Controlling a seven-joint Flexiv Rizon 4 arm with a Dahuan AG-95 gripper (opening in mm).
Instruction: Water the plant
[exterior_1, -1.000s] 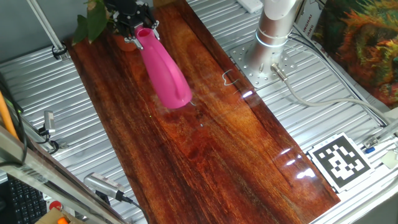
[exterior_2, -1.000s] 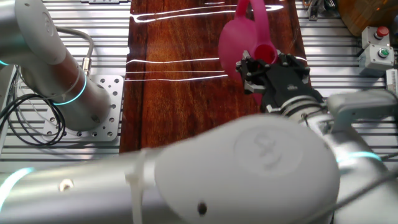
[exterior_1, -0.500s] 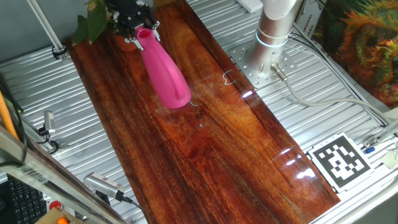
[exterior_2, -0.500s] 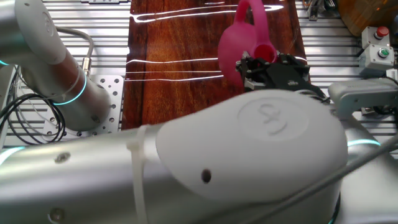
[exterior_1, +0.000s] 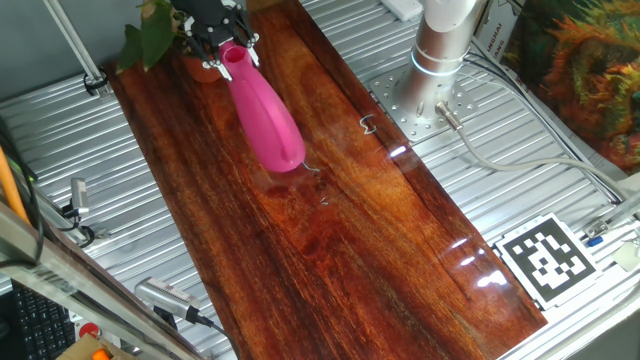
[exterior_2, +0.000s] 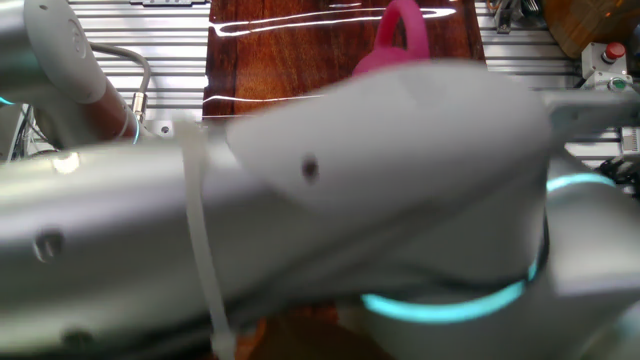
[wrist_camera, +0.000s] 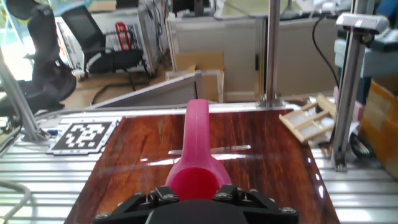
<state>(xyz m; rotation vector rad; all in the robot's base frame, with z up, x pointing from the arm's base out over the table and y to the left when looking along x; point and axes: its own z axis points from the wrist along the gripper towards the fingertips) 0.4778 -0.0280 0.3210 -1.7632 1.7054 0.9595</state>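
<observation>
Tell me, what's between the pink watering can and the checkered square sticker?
Only bare wooden tabletop lies between the watering can and the checkered marker, seen in one fixed view.

Your arm (exterior_2: 400, 150) swung across the other fixed view, and now it blocks nearly everything there; only the top loop of the pink watering can (exterior_1: 262, 115) pokes out above it. From the first fixed view, the can sits slightly more upright and a touch closer to the plant (exterior_1: 148, 32).
</observation>
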